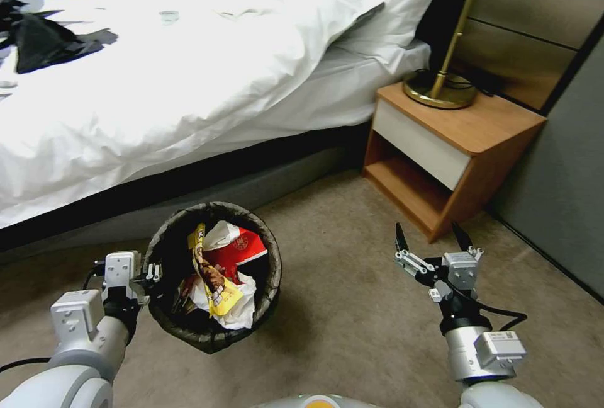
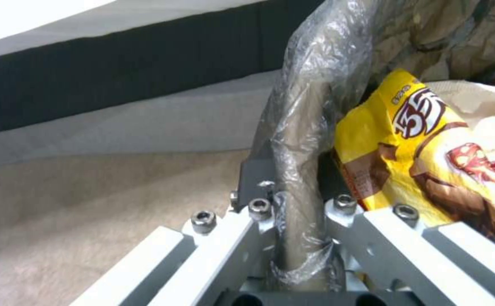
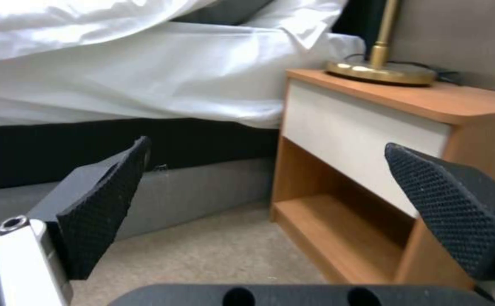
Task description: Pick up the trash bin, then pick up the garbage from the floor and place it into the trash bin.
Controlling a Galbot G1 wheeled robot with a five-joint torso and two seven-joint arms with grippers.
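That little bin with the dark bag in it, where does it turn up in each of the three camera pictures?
Head view: the trash bin is lower left, full of garbage, its rim pinched by the left gripper.
Left wrist view: its bag-covered rim runs up the middle between the fingers.
Right wrist view: not in it; the open right gripper faces the nightstand.
Shared landmark: the bed's dark base.

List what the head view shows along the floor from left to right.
Left gripper, shut on the rim of the trash bin holding the garbage → right gripper, open and empty → nightstand.
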